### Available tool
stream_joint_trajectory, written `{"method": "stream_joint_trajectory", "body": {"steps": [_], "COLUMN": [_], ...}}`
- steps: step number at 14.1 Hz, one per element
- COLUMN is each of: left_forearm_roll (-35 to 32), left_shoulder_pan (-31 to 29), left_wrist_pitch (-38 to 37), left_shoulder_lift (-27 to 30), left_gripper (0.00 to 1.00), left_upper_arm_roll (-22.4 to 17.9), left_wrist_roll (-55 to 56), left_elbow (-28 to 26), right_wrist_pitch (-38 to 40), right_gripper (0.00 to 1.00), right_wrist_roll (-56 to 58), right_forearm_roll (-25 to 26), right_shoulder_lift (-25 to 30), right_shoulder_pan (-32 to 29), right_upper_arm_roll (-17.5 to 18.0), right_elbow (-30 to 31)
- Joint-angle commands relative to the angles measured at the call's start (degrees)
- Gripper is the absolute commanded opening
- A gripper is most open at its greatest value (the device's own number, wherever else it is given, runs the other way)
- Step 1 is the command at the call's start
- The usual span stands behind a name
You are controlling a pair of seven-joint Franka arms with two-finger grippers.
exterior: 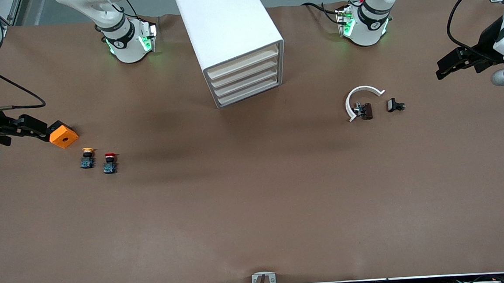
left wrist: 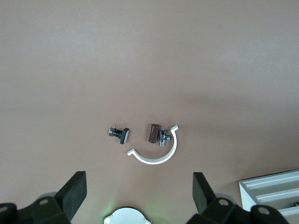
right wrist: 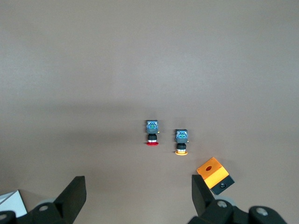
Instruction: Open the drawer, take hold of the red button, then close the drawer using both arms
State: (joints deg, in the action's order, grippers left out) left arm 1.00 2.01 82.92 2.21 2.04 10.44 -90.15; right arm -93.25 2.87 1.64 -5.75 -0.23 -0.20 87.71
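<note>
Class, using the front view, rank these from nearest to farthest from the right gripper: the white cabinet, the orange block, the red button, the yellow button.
From the right gripper, at the right arm's end of the table:
1. Orange block, right beside the gripper.
2. Yellow button, nearer the front camera than the block.
3. Red button, beside the yellow one, toward the table's middle.
4. White cabinet, mid-table between the arm bases.

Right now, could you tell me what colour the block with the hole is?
Orange block, clearest in the front view.
</note>
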Motion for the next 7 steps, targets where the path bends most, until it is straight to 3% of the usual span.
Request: {"method": "stream_joint_trajectory", "body": {"steps": [1,7], "left_forearm_roll": [0.50,0.32], "left_shoulder_pan": [-1.12,-1.04], "left_wrist_pitch": [-0.65,-0.66], "left_shoulder_lift": [2.36,2.45], "left_gripper": [1.00,1.00], "left_upper_arm_roll": [0.42,1.56], "left_wrist_roll": [-0.77,-0.77], "left_elbow": [-1.70,-1.70], "right_wrist_pitch": [-0.88,-0.36], "right_gripper": [1.00,1.00], "right_wrist_roll": [0.20,-0.23], "right_forearm_roll": [-0.15,-0.23], "right_shoulder_lift": [1.97,1.79], "right_shoulder_pan": [-0.30,0.14], "right_upper_arm_roll": [0.55,0.90], "right_elbow": [2.29,0.62]}}
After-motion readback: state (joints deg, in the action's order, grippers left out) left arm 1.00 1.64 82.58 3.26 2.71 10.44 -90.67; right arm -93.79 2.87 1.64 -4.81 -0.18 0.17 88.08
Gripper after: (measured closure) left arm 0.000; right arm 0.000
